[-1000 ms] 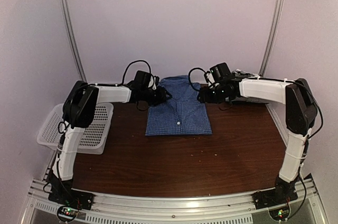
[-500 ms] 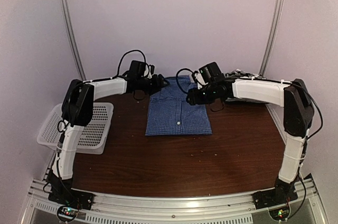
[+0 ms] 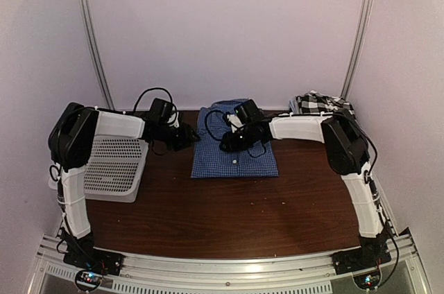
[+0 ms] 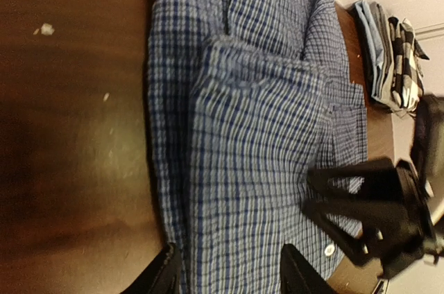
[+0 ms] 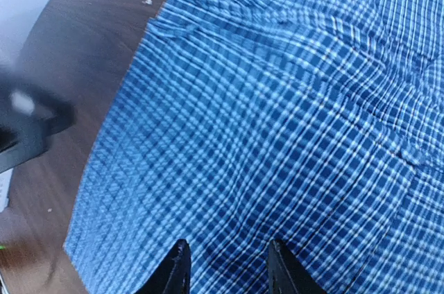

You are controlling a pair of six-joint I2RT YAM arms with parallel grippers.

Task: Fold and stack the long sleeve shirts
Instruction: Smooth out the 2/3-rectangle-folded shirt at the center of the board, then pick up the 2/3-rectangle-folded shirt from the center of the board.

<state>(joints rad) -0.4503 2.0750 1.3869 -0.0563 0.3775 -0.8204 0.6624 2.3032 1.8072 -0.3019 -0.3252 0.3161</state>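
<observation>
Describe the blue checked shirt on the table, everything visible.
The blue shirt is woven cloth in a fine blue-and-white check, folded into a rough rectangle and lying flat on the dark wooden table, far middle, collar toward the back wall. A white button shows on its front, and a folded layer sits slightly raised on top. The right gripper hangs open over its middle; the left gripper is open at its left edge. Whether either touches the cloth cannot be told.

blue checked shirt [image 3: 216,158] folded mid-table; black-and-white shirt [image 3: 318,102] far right.
</observation>
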